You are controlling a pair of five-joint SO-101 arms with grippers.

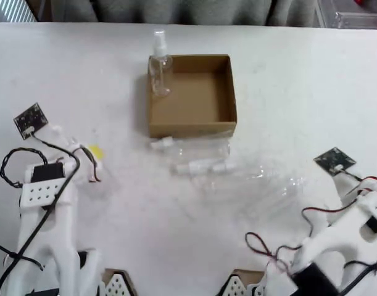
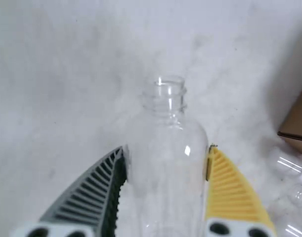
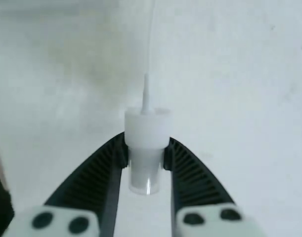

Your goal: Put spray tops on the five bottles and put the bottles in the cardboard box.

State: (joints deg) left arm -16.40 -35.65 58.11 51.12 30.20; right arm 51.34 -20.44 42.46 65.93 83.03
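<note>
Left end effector (image 2: 165,153) clamps an uncapped clear bottle (image 2: 165,129); right end effector (image 3: 145,149) pinches a spray top (image 3: 147,127). Its thin tube (image 3: 146,94) could miss the narrow neck (image 2: 164,96), or the bottle could twist loose.

The desk (image 1: 299,92) is white and faintly mottled up close, and it runs nearly the full width of the high view. Beyond its far edge a grey curtain (image 1: 194,11) hangs in soft folds. Past the far right corner stands a clear plastic bin (image 1: 352,13) with something red inside, too small to make out. Past the far left corner is a pale slatted panel (image 1: 12,9), cut off at the edge.
</note>
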